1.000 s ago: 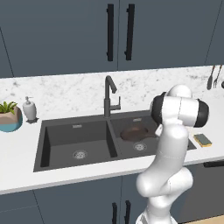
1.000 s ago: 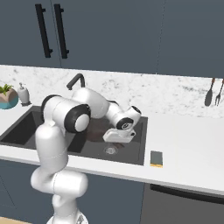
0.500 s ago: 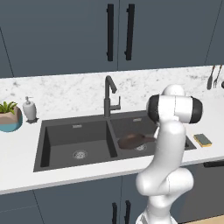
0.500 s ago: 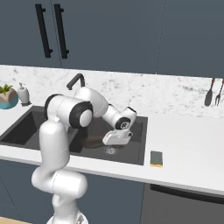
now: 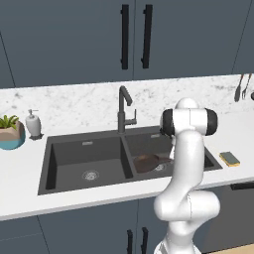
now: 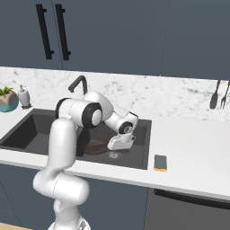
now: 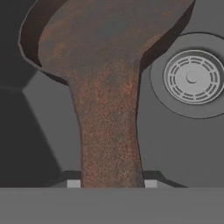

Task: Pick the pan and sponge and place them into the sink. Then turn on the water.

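The dark brown pan (image 5: 145, 161) hangs low in the right basin of the dark grey sink (image 5: 84, 149), close over its floor. My gripper (image 6: 115, 145) is shut on the pan's long handle (image 7: 109, 131), which runs up between my fingertips (image 7: 73, 183) in the hand view. Beside the pan's bowl (image 7: 105, 35), the basin's round metal drain (image 7: 192, 78) shows. The yellow sponge (image 5: 229, 158) lies on the white counter right of the sink, apart from my gripper; in the right base view the sponge (image 6: 160, 162) sits near the counter's front edge. The gooseneck faucet (image 5: 123, 106) stands behind the divider.
A white soap pump bottle (image 5: 33, 124) and a potted plant (image 5: 10, 131) stand on the counter left of the sink. Utensils (image 6: 218, 94) hang on the wall at the far right. The left basin (image 5: 89, 158) holds nothing but its drain.
My arm has sunk, carrying the pan down into the right basin, with the hand now nearer the sink floor. The sponge has not moved.
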